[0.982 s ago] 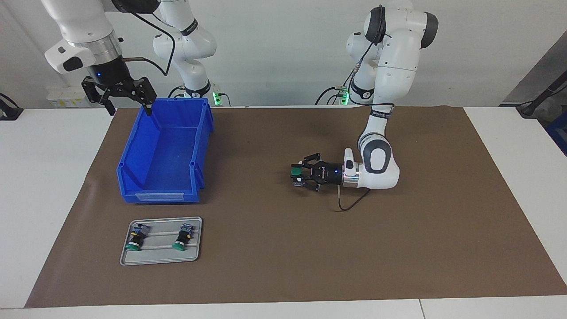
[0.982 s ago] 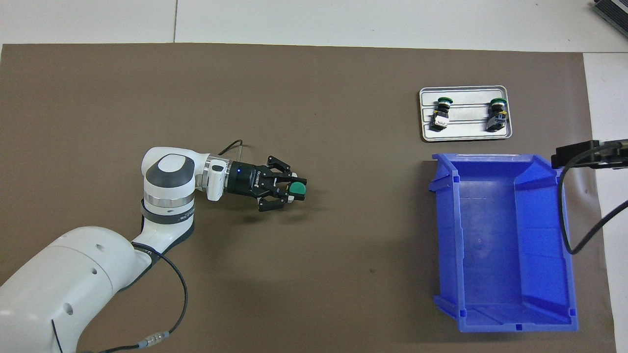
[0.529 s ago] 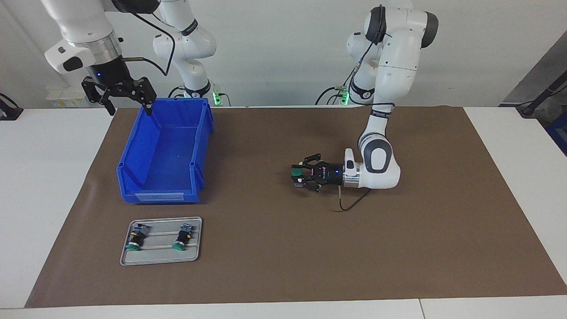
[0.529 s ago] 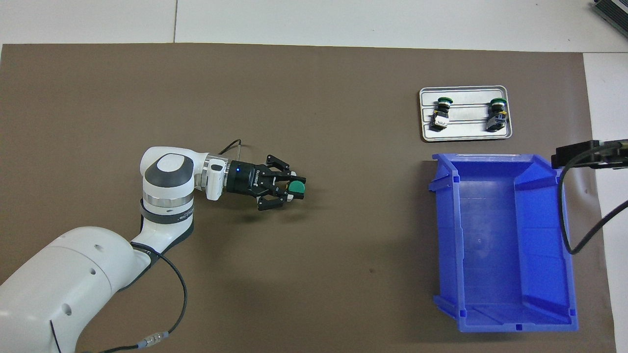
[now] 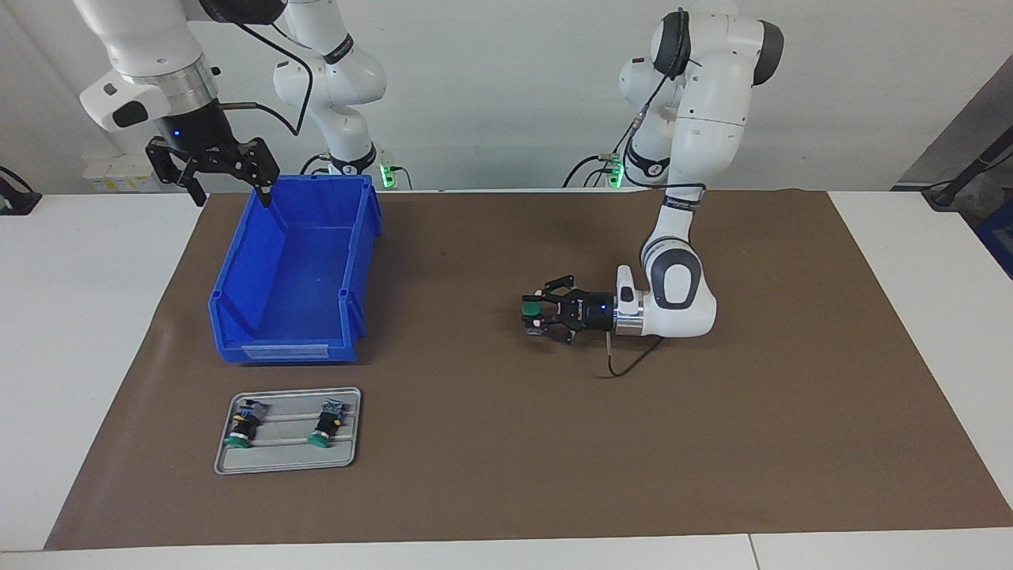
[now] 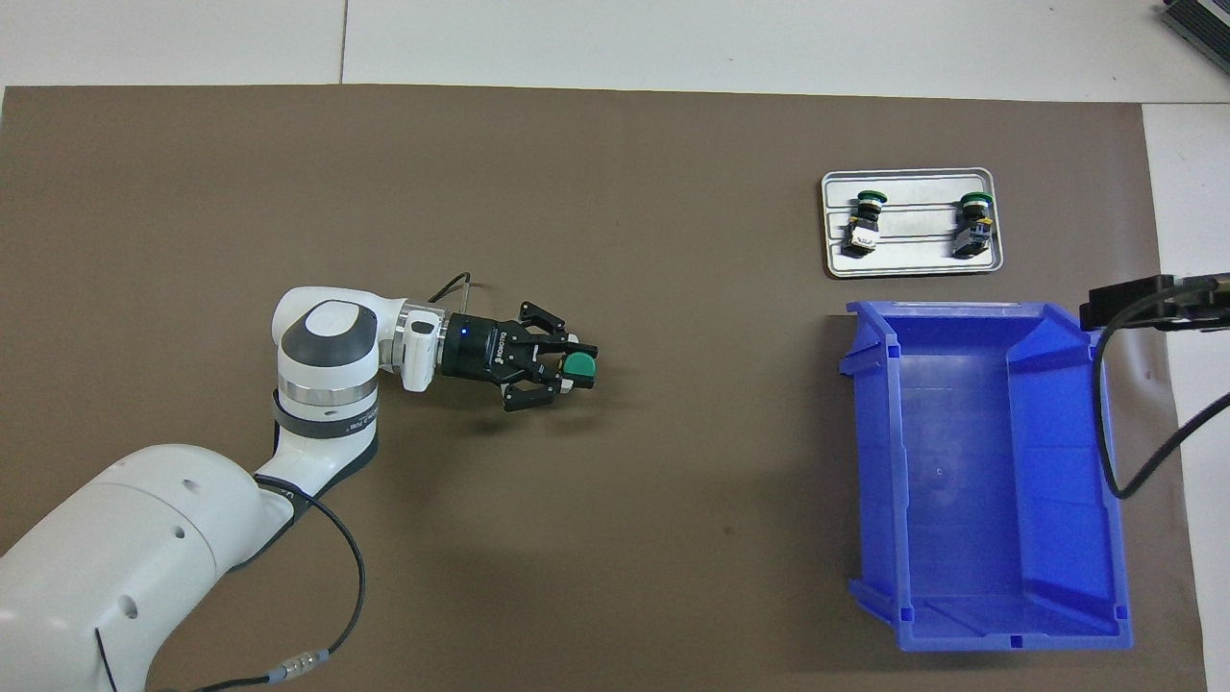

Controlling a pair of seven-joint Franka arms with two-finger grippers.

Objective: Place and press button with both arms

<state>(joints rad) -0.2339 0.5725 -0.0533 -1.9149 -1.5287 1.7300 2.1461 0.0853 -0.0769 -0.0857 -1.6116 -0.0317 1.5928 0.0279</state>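
While your left tool [image 5: 535,315] grips the button [image 5: 531,305] low over the mat's [image 5: 491,443] middle, cap up, your right tool [image 5: 228,184] waits wide open over the bin [image 5: 294,348]; placing and pressing remain, two buttons left on the tray [image 5: 287,462].

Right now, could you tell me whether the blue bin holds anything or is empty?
Empty: the blue bin shows only its bare floor in both views, with no button inside.

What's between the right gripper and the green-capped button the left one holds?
Nothing visible. The right gripper hangs open over the blue plastic bin's rim; only that bin and bare brown mat lie between it and the green-capped black button in the left gripper.
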